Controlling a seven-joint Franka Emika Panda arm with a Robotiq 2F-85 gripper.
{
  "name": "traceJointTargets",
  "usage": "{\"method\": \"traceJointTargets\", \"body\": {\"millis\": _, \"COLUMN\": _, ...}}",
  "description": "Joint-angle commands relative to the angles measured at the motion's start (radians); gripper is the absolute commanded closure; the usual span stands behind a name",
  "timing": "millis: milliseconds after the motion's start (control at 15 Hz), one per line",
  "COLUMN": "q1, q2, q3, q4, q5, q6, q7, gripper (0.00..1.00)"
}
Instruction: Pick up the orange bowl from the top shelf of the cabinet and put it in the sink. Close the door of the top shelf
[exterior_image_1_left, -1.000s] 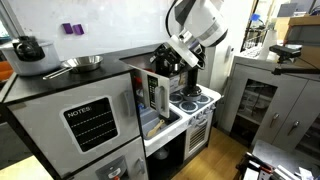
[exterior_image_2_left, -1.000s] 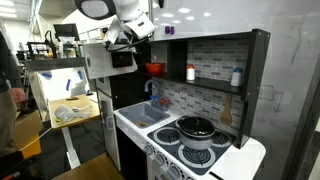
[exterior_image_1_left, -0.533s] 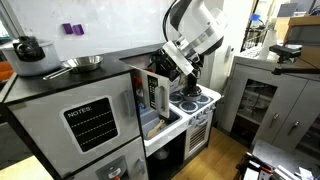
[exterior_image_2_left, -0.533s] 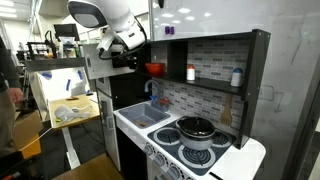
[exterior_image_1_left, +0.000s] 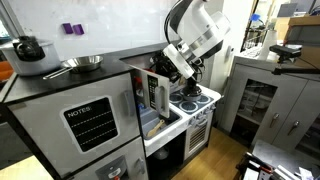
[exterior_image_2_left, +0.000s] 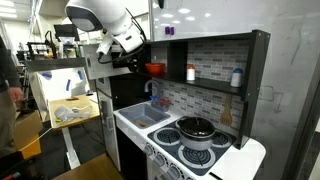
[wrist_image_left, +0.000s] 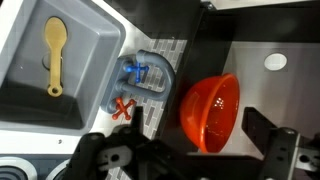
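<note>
Over the last second the arm (exterior_image_2_left: 100, 15) had swung its bulk back from the cabinet (exterior_image_1_left: 95, 120) and tipped the gripper (exterior_image_2_left: 137, 62) toward the open top shelf (wrist_image_left: 265, 35). I judged this to be the approach for the pick, with nothing yet carried toward the sink (wrist_image_left: 95, 45). The orange bowl (wrist_image_left: 210, 112) sat on the shelf floor, untouched, just ahead of the fingers (wrist_image_left: 277, 150), which were spread wide and empty, and it lay roughly in line with the gap between them.
</note>
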Motion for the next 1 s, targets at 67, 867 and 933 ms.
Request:
{"method": "traceJointTargets", "body": {"millis": 67, "q1": 0.003, "q2": 0.018, "q3": 0.002, "q4": 0.019, "q5": 0.031, "q6": 0.060, "q7": -0.040, "gripper": 0.00}}
{"method": "traceJointTargets", "body": {"millis": 867, "q1": -0.003, "q2": 0.093, "q3": -0.009, "q4": 0.132, "q5": 0.055, "q6": 0.063, "q7": -0.111, "gripper": 0.00}}
{"method": "traceJointTargets", "body": {"millis": 933, "q1": -0.003, "q2": 0.103, "q3": -0.008, "q4": 0.142, "q5": 0.061, "q6": 0.064, "q7": -0.114, "gripper": 0.00}}
